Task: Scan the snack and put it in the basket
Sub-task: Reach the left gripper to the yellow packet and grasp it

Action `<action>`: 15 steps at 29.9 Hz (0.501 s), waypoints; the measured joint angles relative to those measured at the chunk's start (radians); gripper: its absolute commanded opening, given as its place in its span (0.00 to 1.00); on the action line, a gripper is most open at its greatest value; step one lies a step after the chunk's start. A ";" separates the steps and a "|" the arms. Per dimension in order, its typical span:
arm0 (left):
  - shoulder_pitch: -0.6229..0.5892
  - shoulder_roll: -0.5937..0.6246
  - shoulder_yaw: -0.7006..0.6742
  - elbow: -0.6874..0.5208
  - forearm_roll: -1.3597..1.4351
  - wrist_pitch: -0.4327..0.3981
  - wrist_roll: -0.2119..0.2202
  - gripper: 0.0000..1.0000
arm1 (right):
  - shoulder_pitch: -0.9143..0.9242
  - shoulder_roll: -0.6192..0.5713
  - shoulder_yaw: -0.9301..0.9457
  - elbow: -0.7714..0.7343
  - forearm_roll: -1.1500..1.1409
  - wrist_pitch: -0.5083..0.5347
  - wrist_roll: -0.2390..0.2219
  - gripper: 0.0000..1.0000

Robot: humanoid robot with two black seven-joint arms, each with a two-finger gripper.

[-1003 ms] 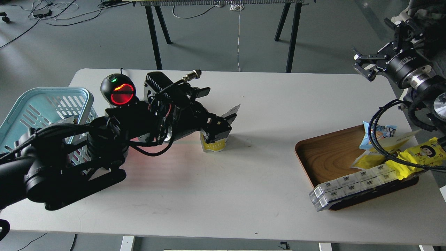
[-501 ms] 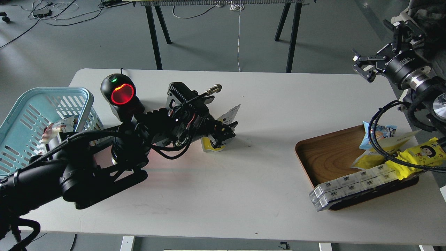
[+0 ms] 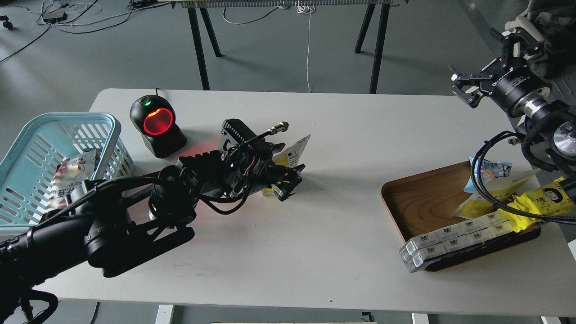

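Observation:
The snack (image 3: 294, 151), a yellow-and-white pouch, is at the table's middle, tilted, with its printed white back up. My left gripper (image 3: 286, 180) reaches in from the left and is shut on its lower part, just above the table; its fingers hide most of the yellow. The light blue basket (image 3: 67, 118) stands at the table's left edge, well to the left of the gripper. My right gripper (image 3: 463, 87) is open and empty, raised above the table's far right corner.
A black scanner (image 3: 157, 123) with a glowing red window stands between basket and pouch. One packet (image 3: 72, 168) lies in the basket. A brown wooden tray (image 3: 423, 198) at the right holds white boxes (image 3: 450, 238), a blue packet (image 3: 490, 171) and yellow wrappers (image 3: 540, 200).
My left arm has dropped and its wrist turned, uncovering the scanner. The pouch, already tilted, stayed in place as the gripper closed on it. The right gripper drifted slightly left.

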 measured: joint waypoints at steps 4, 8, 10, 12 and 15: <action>0.003 -0.005 -0.002 0.002 0.000 0.000 0.001 0.01 | -0.002 0.000 0.000 0.001 0.000 0.000 0.000 0.98; 0.018 -0.029 -0.003 0.004 0.000 0.000 0.007 0.01 | -0.002 0.000 0.000 0.001 0.000 0.000 0.000 0.98; 0.021 -0.032 -0.003 0.004 0.000 0.000 0.008 0.01 | -0.002 0.000 0.000 0.001 0.000 0.000 0.000 0.98; 0.022 -0.032 -0.004 0.004 0.000 0.000 0.009 0.01 | -0.002 0.000 0.000 0.001 0.000 0.000 0.000 0.98; 0.022 -0.024 -0.004 -0.001 0.000 0.000 0.010 0.01 | -0.002 0.000 0.001 0.000 0.000 0.000 0.000 0.98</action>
